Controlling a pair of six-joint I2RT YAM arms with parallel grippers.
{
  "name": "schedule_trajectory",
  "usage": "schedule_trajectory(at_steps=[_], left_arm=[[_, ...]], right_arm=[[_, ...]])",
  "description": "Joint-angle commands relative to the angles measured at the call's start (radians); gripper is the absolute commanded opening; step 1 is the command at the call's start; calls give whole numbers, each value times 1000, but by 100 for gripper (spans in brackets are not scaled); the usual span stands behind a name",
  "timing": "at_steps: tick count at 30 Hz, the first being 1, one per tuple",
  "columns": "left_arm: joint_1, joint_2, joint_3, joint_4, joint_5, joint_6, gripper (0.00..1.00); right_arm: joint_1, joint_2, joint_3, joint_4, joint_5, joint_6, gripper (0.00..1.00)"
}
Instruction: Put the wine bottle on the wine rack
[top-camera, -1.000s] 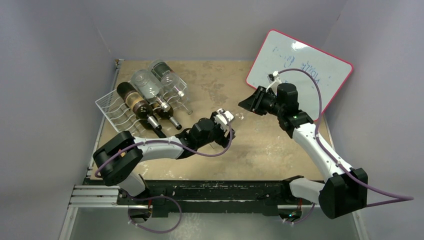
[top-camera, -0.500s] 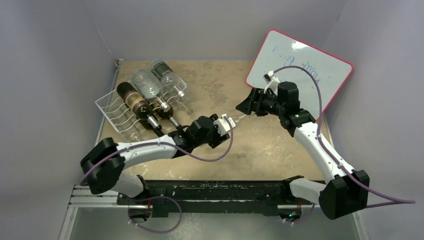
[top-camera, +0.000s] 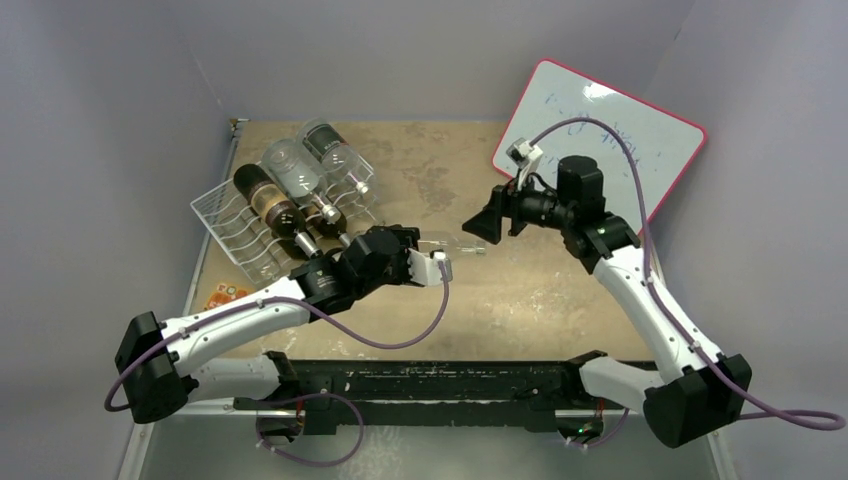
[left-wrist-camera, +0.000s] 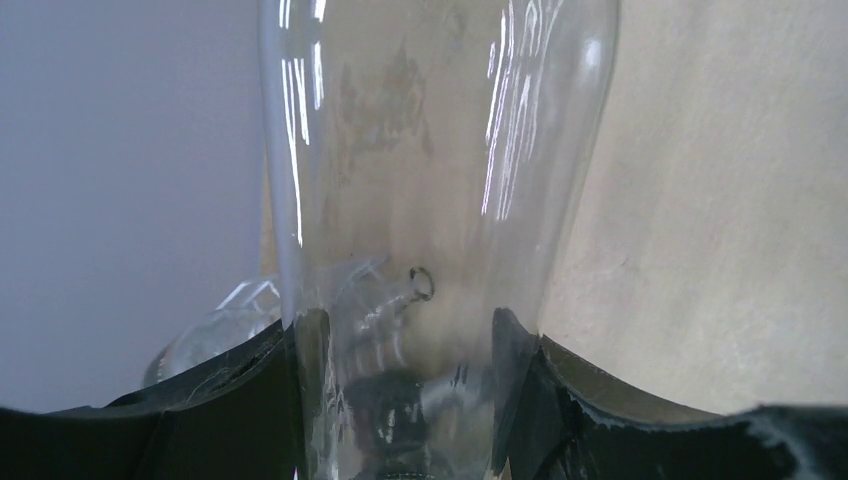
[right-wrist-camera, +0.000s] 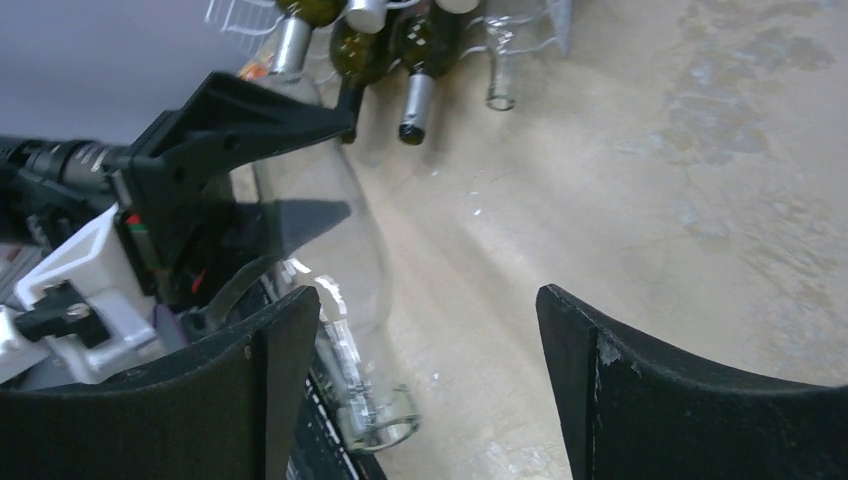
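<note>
Now left fingers (left-wrist-camera: 230, 400) clench the wine bottle (left-wrist-camera: 430, 150); right fingers (right-wrist-camera: 680, 400) gape; rack (top-camera: 226, 226) holds bottles (top-camera: 268, 205).

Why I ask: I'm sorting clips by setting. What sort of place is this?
Likely a robotics lab test cell, not a cellar: the left arm and right arm are bolted to a dark rail, a worn table is walled by plain grey panels, and a whiteboard leans nearby.

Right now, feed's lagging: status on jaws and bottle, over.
Left jaws shut on clear bottle. Right jaws open beside its neck. Other bottles on rack, left grooves bare.
</note>
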Motion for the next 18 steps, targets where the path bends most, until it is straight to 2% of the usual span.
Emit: schedule_trajectory(at_steps=[1, 4, 10, 18], left_arm=[[4, -48, 29, 60, -70, 198, 0], [4, -61, 20, 90, -64, 233, 0], [5, -113, -28, 133, -49, 272, 0], [4, -150, -50, 168, -26, 316, 0]], right_arm=[[109, 12, 35, 15, -14, -55, 83], [170, 68, 56, 12, 19, -63, 84], [200, 129, 61, 12, 1, -76, 84], [256, 196, 64, 40, -83, -106, 84]])
